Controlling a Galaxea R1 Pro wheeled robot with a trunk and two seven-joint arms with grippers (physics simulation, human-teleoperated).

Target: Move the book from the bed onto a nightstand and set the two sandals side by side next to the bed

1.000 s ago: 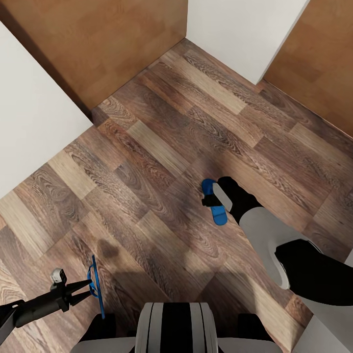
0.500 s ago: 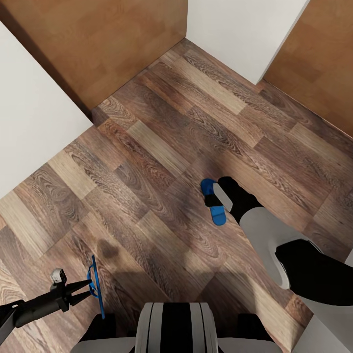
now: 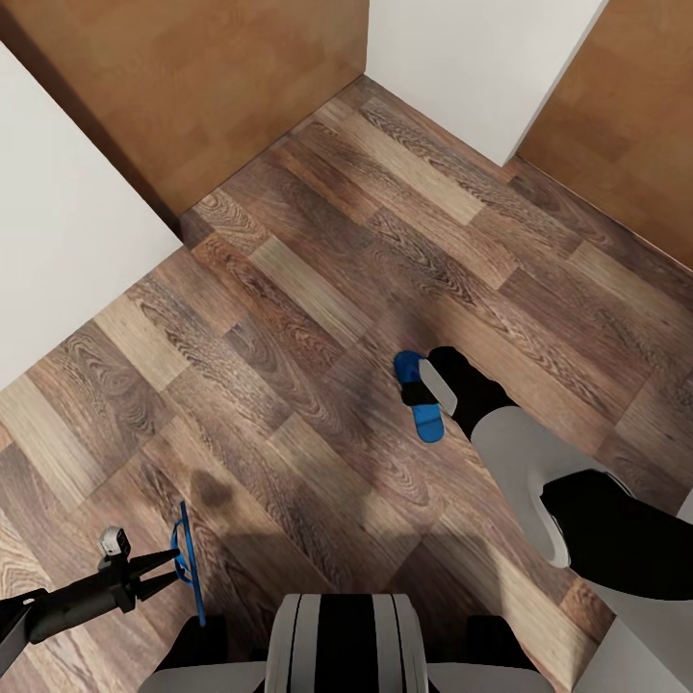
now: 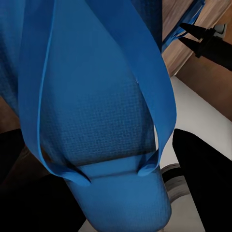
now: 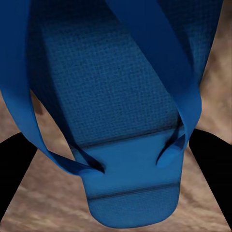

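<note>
Sandals [image 3: 421, 397] within both grippers' fingers.

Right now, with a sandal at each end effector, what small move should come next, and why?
Probably turn the base toward the bed. The left end effector holds one sandal on edge, the right end effector grips the other sandal, and ahead lie floor, walls and doors, so nowhere here suits setting them down.
</note>
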